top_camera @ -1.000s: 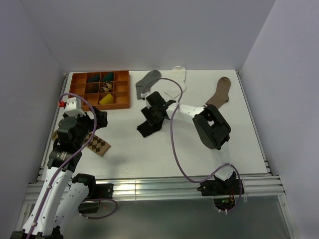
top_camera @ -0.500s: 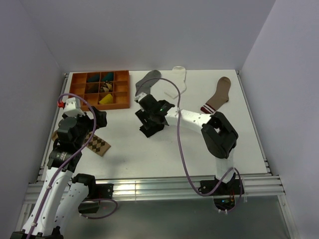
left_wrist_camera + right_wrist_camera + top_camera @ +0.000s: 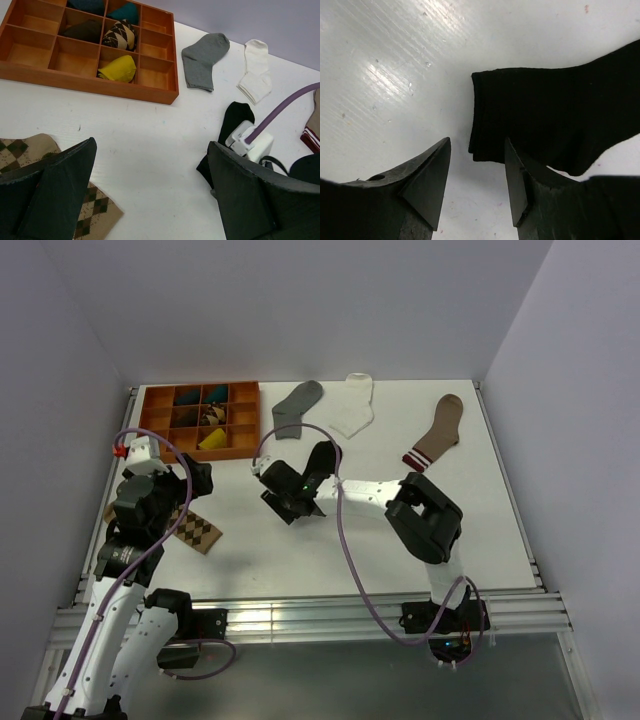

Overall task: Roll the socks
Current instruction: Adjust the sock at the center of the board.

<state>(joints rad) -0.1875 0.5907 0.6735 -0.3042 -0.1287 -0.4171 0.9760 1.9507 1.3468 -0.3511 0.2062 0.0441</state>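
Right tool (image 3: 476, 142) was held low over tabletop (image 3: 395, 75), fingers apart, nothing gripped. Cuff end of black sock (image 3: 545, 120) was seen lying flat, its corner between the finger tips. Left tool (image 3: 152, 145) was held wide open over patterned sock (image 3: 95, 210). Grey sock (image 3: 202, 57) and white sock (image 3: 256, 70) were laid flat side by side, grey one near orange tray (image 3: 150, 95).

overhead from the near side, left wrist wide across table (image 3: 150, 140), right wrist close, all share black sock (image 3: 560, 115)

Bright even light; glare streaks on table (image 3: 385, 75); soft shadows.
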